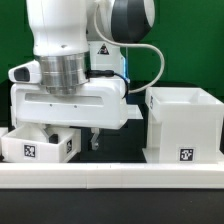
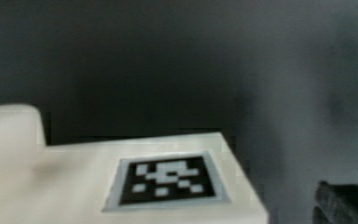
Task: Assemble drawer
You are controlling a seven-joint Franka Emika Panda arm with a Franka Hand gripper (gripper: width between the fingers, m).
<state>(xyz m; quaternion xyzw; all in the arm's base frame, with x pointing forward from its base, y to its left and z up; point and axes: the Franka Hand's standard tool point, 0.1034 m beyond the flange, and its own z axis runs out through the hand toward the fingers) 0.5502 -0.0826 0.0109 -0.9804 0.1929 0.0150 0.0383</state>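
Note:
The large white drawer housing stands open-topped at the exterior view's right, with a tag low on its front. A smaller white tray sits at the left, under my arm; two tags show there, and I cannot tell whether they belong to one tray or two. My gripper is low over this tray, and one dark finger hangs beside it. In the wrist view a white tagged surface fills the lower part, with one finger beside it. The jaws look spread wide around the white part, and the other finger is hidden.
A long low white rail runs along the front of the black table. A green wall stands behind. A raised white part is close to the gripper in the wrist view.

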